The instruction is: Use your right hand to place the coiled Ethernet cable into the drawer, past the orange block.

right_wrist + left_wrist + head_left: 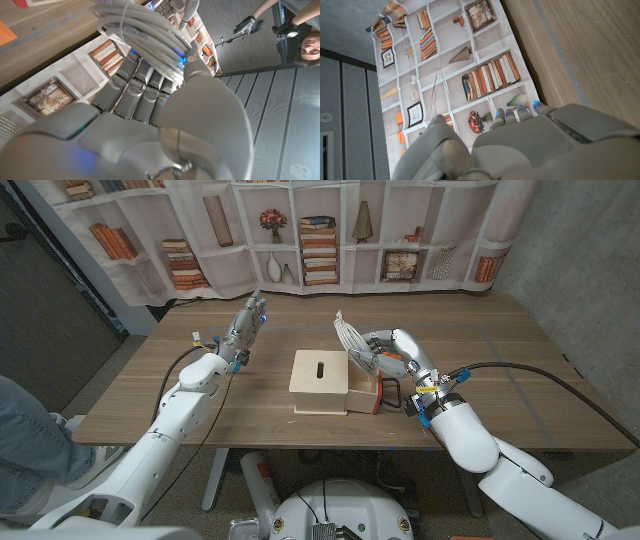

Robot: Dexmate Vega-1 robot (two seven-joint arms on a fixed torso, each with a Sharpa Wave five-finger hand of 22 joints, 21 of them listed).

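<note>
Fingers of the right hand [395, 352] clamp the cable coil [352, 340] at the drawer's [364, 396] twelve o'clock; loose loops could snag the orange block [380, 394].

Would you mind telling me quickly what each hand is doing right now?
Left hand: open, holding nothing, raised above the table.
Right hand: holding the coiled Ethernet cable above the drawer.
</note>
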